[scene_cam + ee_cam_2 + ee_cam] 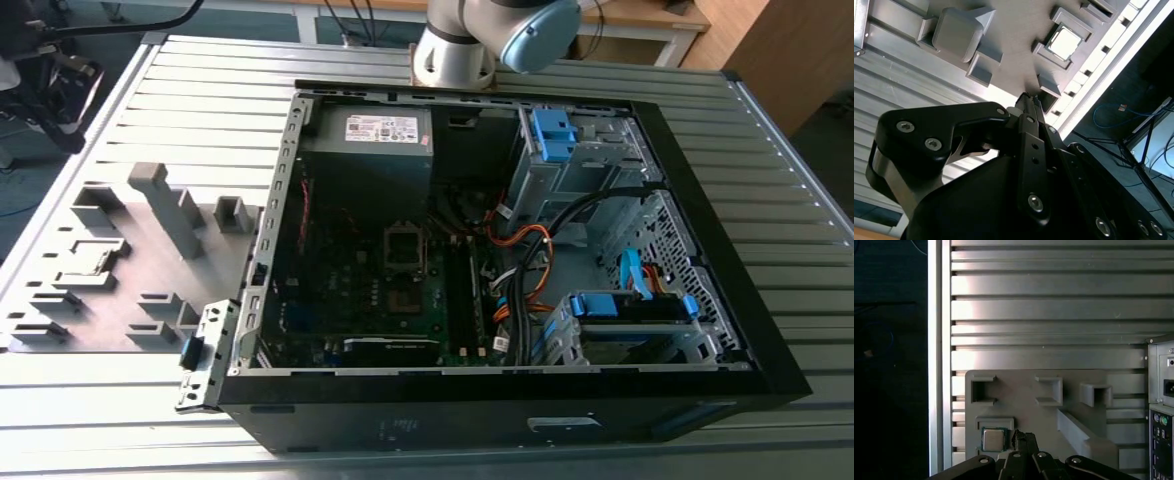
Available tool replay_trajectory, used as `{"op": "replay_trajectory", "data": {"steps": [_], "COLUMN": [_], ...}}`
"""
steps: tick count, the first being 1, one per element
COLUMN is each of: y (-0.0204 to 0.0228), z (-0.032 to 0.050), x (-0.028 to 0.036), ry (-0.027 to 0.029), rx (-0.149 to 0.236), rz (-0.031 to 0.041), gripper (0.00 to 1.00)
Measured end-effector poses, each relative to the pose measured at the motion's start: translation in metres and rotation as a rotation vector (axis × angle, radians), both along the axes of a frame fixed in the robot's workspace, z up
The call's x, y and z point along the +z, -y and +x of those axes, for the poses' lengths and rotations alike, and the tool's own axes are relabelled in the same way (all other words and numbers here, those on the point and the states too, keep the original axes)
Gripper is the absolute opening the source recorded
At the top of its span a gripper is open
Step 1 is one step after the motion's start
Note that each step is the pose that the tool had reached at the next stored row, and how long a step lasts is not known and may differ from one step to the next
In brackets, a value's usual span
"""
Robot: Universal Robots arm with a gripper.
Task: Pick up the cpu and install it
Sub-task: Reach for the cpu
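The cpu [993, 439], a small square chip with a pale silver top, lies in a square pocket of the grey holder tray [1019, 415] on the slatted table. It also shows bright in the second wrist view as the cpu [1063, 42] in its recess of the tray [1014, 30]. My gripper [1023, 438] hangs above the tray, well above the cpu and apart from it, with its thin black fingers [1027, 107] pressed together and nothing between them. The dark square socket [404, 247] sits on the motherboard inside the open computer case [721, 330].
The tray [134, 290] carries raised blocks and a tall post [171, 205], and lies at the exterior view's left of the case. The case holds a power-supply box [367, 135], blue drive bays [627, 305] and loose cables [527, 250]. The table edge [939, 355] runs near the tray.
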State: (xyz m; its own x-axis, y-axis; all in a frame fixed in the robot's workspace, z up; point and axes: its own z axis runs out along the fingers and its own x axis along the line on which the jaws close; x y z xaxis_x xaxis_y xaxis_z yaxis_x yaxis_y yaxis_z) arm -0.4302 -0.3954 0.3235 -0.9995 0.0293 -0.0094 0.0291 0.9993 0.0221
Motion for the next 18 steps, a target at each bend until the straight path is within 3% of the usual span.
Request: {"op": "replay_trajectory", "data": {"steps": [18], "y": [0.0033], "z": [-0.0081], "x": [-0.0098], "ry": [0.0001], "rx": [0.002], "rz": [0.0000], "gripper": [0.11]}}
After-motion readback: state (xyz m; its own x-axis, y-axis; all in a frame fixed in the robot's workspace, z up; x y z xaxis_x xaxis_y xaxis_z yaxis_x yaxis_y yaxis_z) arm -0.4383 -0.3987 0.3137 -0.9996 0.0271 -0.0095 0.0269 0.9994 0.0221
